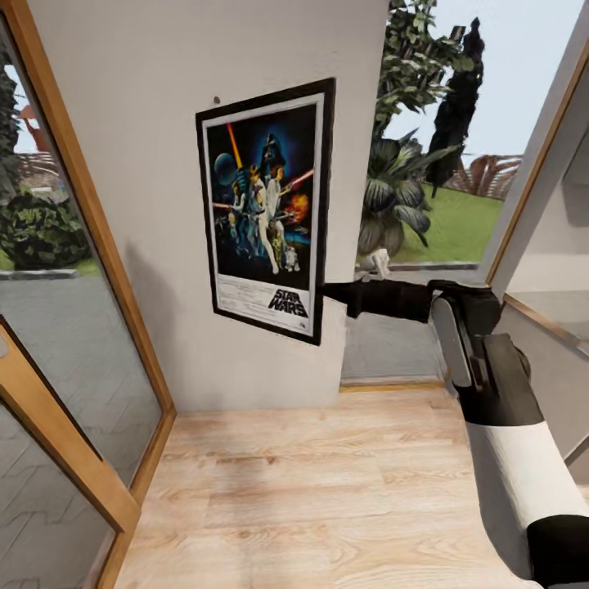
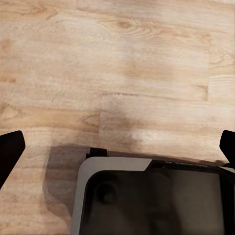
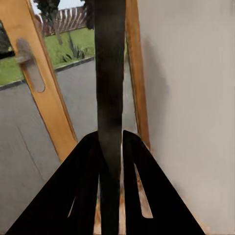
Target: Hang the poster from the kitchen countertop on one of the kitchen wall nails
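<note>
The Star Wars poster (image 1: 266,204) stands upright, slightly tilted, clear of the white wall (image 1: 139,204). My right gripper (image 1: 325,296) is shut on its lower right edge, arm stretched out from the right. In the right wrist view the poster's black frame (image 3: 110,73) runs edge-on between the dark fingers (image 3: 83,186) of that gripper (image 3: 111,147). A small dark nail (image 1: 217,100) sits in the wall just above the poster's top left corner. My left gripper (image 2: 120,146) is open, pointing down at the wooden floor. The kitchen countertop is at the right edge of the head view.
A wood-framed glass door (image 1: 74,213) stands close on the left, its handle (image 3: 29,63) visible past the poster. Light wooden floor (image 1: 327,491) lies below. A window opening (image 1: 425,164) with plants is right of the wall. My base (image 2: 152,196) is under the left gripper.
</note>
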`<state>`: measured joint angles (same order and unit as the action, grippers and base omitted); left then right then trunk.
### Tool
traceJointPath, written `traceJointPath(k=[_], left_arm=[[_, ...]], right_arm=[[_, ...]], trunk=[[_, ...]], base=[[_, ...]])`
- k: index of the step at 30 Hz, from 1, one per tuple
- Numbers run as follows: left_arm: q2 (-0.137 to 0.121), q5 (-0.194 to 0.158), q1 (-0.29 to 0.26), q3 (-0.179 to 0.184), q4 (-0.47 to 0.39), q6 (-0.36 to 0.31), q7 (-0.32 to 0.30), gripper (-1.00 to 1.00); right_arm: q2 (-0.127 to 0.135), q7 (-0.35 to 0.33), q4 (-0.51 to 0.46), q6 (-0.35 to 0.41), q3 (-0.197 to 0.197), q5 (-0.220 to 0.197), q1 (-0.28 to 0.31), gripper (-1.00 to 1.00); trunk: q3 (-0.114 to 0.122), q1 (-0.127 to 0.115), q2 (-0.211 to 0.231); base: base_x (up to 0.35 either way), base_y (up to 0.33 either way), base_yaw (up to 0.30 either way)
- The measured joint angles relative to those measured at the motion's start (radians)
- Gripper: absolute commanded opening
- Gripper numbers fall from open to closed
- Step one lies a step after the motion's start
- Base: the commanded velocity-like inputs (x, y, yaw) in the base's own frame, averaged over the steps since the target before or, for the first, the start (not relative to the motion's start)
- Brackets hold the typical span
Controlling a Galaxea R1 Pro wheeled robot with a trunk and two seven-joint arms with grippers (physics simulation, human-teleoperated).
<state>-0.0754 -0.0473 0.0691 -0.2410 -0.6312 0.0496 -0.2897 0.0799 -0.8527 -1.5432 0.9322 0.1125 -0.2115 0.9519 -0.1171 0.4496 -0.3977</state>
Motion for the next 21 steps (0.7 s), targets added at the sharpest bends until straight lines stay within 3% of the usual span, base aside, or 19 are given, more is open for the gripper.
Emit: traceJointPath(k=[1,3,4,5,6,12,16,21], left_arm=[[0.0,0.0,0.0,0.0,0.0,0.0,0.0,1.0],[0.0,0.0,0.0,0.0,0.0,0.0,0.0,1.0],[0.0,0.0,0.0,0.0,0.0,0.0,0.0,1.0],[0.0,0.0,0.0,0.0,0.0,0.0,0.0,1.0],[0.0,0.0,0.0,0.0,0.0,0.0,0.0,1.0],[0.0,0.0,0.0,0.0,0.0,0.0,0.0,1.0],[0.0,0.0,0.0,0.0,0.0,0.0,-0.001,1.0],[0.0,0.0,0.0,0.0,0.0,0.0,-0.001,1.0]], right_arm=[[0.0,-0.013,0.0,0.021,0.0,-0.027,0.032,-1.0],[-0.001,-0.021,0.0,0.028,0.0,-0.042,0.054,-1.0],[-0.002,-0.032,0.004,0.044,0.0,-0.117,0.104,-1.0],[-0.001,-0.033,0.011,0.053,-0.001,-0.154,0.136,-1.0],[-0.001,-0.035,0.021,0.052,-0.002,-0.163,0.15,-1.0],[-0.001,-0.039,0.058,0.053,-0.006,-0.242,0.168,-1.0],[0.004,-0.042,0.109,0.051,-0.009,-0.338,0.171,-1.0],[0.007,-0.043,0.188,0.048,-0.01,-0.383,0.171,-1.0]], trunk=[[0.0,0.0,-0.001],[0.0,0.0,0.0],[0.0,0.0,0.0],[0.0,0.0,-0.001],[0.0,0.0,0.0],[0.0,0.0,0.0],[0.0,0.0,0.0],[0.0,0.0,0.0]], base=[[0.0,0.0,0.0],[0.0,0.0,0.0],[0.0,0.0,0.0],[0.0,0.0,0.0],[0.0,0.0,0.0],[0.0,0.0,0.0],[0.0,0.0,0.0],[0.0,0.0,0.0]])
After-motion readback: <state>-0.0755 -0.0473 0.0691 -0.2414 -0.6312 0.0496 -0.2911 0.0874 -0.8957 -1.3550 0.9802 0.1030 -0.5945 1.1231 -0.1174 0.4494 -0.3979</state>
